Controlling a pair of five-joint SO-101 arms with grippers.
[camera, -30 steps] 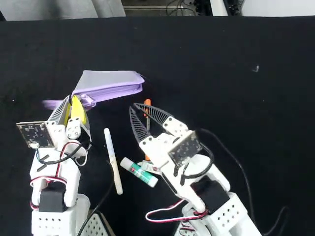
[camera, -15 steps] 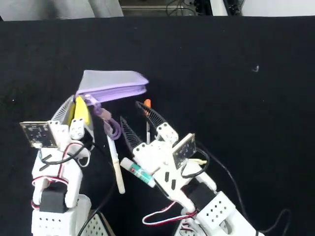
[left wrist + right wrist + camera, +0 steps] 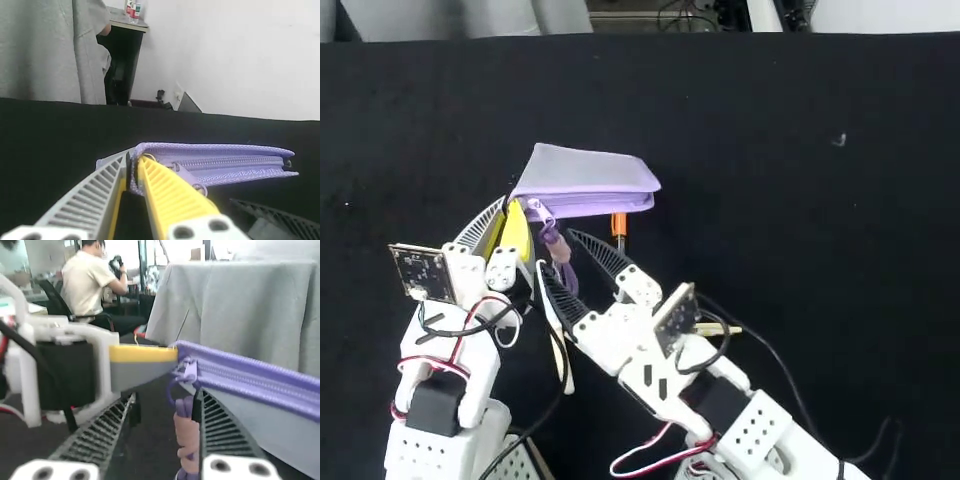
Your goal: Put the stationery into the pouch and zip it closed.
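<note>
Gripping the pouch (image 3: 585,175) by its corner end, the left end effector (image 3: 132,161) is clamped shut on the fabric. The pouch is held up in the air, left of the worktop centre. The right end effector (image 3: 556,251) is open, w/ the zip pull tab (image 3: 184,432) hanging btwn its fingers but not pinched. The zip looks shut along its length. The stationery is outside: a white pen (image 3: 564,368) lies on the worktop btwn the two arms, and an orange pen (image 3: 618,226) is just beside the pouch's near side.

Likely risks:
- The tab is soft and dangles close to one finger, so a close could miss it or catch only the loop, which would slip on the pull.
- The left grip is a thin corner pinch. A hard tug on the zip could drag the fabric out, or swing the whole pouch round instead of running the slider.
- The two end effectors are v. close, so contact is possible.
- The right arm sits over the pens and could knock them away.
</note>
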